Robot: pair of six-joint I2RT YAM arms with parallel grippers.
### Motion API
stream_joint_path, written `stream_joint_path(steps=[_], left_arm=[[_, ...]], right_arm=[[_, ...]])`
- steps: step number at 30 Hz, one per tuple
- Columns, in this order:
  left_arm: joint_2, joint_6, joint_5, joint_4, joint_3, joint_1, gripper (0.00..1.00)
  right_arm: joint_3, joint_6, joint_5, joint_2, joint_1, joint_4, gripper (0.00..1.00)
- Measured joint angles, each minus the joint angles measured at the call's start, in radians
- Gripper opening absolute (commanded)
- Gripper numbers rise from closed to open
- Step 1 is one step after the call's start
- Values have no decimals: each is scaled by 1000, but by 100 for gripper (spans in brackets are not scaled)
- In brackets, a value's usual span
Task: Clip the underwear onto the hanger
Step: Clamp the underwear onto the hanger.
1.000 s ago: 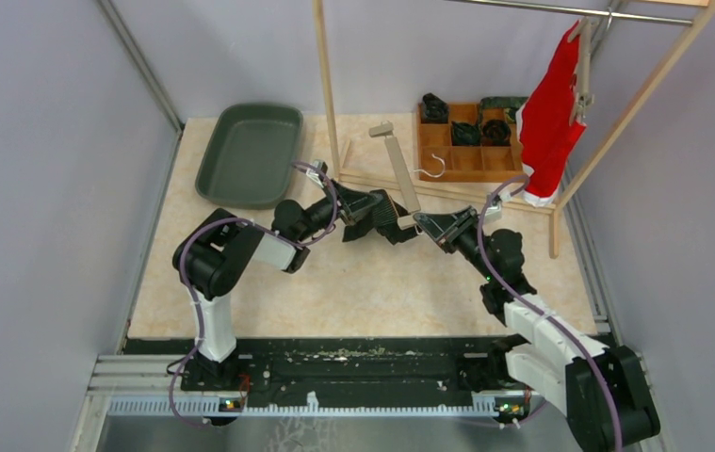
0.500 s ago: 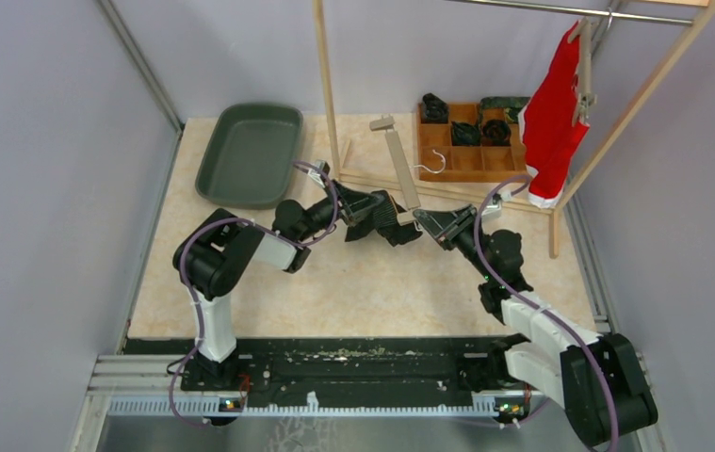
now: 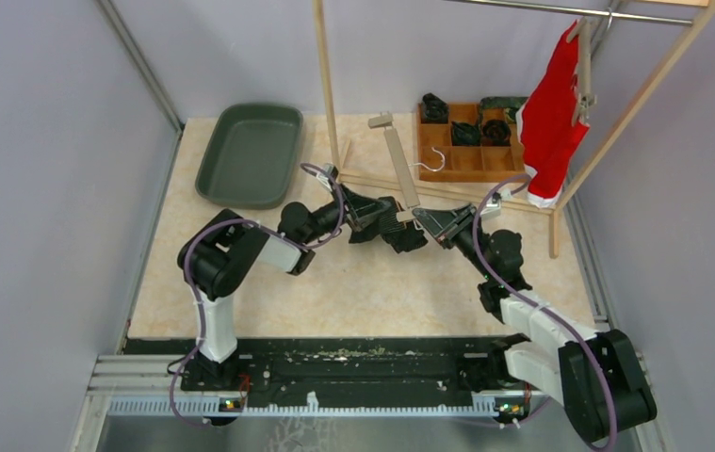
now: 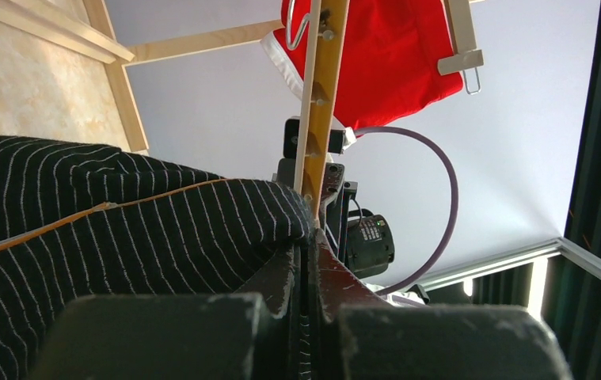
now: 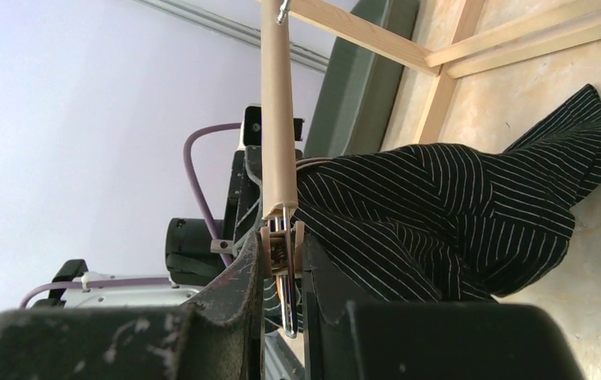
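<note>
1. Since a second ago, the left arm has edged slightly right. The underwear point(image 3: 400, 235) went with it, and the gap to the right arm has closed. The hanger point(image 3: 400, 169) has barely shifted.
2. The left end effector point(image 4: 306, 253) is pressed together, pinching a fold of the black striped underwear. The fabric drapes over its fingers and the rest hangs above the worktop point(image 3: 353, 292).
3. The right end effector point(image 5: 285, 245) is squeezed on the metal clip point(image 5: 285, 277) at the near end of the hanger. The hanger's wooden bar runs away from it toward the back.
4. The underwear hangs above mid-worktop between the two end effectors, with its edge right up against the clip end of the bar. I can't tell whether the fabric is inside the clip mouth yet.
5. Step in hand, as I judge it: feeding the underwear edge into the first clip while the right side holds it squeezed. Nothing looks clipped yet.
6. The next move likely calls for a small push to seat the fabric in the clip mouth, then a release by the right end effector so the clip bites. The left pinch should hold until then.
7. Further back are a wooden rack point(image 3: 327, 94), a green tray point(image 3: 250, 151) and a compartment box point(image 3: 466, 155). A red garment point(image 3: 551, 122) hangs already clipped on the rail.
</note>
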Motion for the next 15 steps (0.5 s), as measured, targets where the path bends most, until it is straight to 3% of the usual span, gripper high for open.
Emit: stream_joint_path(steps=[15], left_arm=[[13, -5, 0, 0, 39, -25, 0]], right_arm=[[0, 12, -3, 19, 0, 24, 0]])
